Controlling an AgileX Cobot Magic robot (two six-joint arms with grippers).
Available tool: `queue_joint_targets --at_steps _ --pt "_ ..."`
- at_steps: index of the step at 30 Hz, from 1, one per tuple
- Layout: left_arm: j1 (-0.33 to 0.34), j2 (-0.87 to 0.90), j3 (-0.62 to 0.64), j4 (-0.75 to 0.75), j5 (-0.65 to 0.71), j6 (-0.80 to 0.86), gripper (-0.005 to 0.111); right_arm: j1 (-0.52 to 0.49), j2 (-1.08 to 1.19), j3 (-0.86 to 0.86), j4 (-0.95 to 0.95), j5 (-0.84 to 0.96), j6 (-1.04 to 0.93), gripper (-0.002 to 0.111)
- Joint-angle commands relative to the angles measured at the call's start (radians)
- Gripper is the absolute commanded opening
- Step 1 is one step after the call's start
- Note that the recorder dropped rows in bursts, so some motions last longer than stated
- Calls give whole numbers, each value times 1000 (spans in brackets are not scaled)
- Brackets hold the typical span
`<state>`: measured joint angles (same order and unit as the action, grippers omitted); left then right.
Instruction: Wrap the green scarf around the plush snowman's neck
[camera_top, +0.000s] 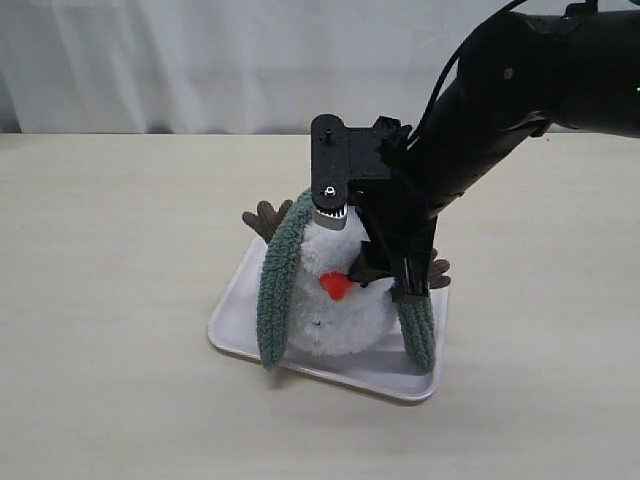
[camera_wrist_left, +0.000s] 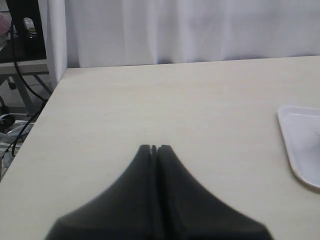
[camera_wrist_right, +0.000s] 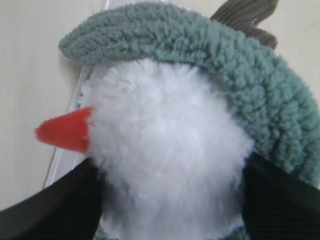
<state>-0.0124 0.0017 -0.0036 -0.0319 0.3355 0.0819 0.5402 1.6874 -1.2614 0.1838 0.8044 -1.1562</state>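
the green scarf is draped behind the head of the plush snowman, its 2 ends hanging down the front, 1 on each side, not yet crossed. the right gripper straddles the head, spread wide and holding nothing. best, i judge, to pinch 1 end low and carry it across under the nose without tipping the toy. the tray rim and twig arms could snag. the left gripper hangs closed and empty over the desk.
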Motion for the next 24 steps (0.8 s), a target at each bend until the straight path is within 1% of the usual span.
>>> queue_joint_targets --at_steps 1,6,10,11,13,17,19,20,22,24 --pt "5 -2 4 -7 -12 -5 0 -3 -54 -1 -10 44 86 68" --pt "5 -2 4 -7 -12 -5 0 -3 -133 -1 -10 84 174 68" --pt "5 -2 4 -7 -12 -5 0 -3 -198 -1 -19 84 338 66" --pt "5 -2 4 -7 -12 -5 0 -3 -212 -1 -36 81 424 63" --pt "5 -2 4 -7 -12 -5 0 -5 -230 -1 -95 69 586 51" --pt "5 -2 4 -7 -12 -5 0 -5 -240 -1 -322 80 924 20" --pt "5 -2 4 -7 -12 -5 0 -5 -238 -1 -386 90 1030 9" --pt "5 -2 4 -7 -12 -5 0 -8 -236 -1 -379 90 1049 4" --pt "5 -2 4 -5 -12 -5 0 -33 -236 -1 -310 71 1060 4" --pt "5 -2 4 -5 -12 -5 0 -72 -236 -1 -202 46 1039 4"
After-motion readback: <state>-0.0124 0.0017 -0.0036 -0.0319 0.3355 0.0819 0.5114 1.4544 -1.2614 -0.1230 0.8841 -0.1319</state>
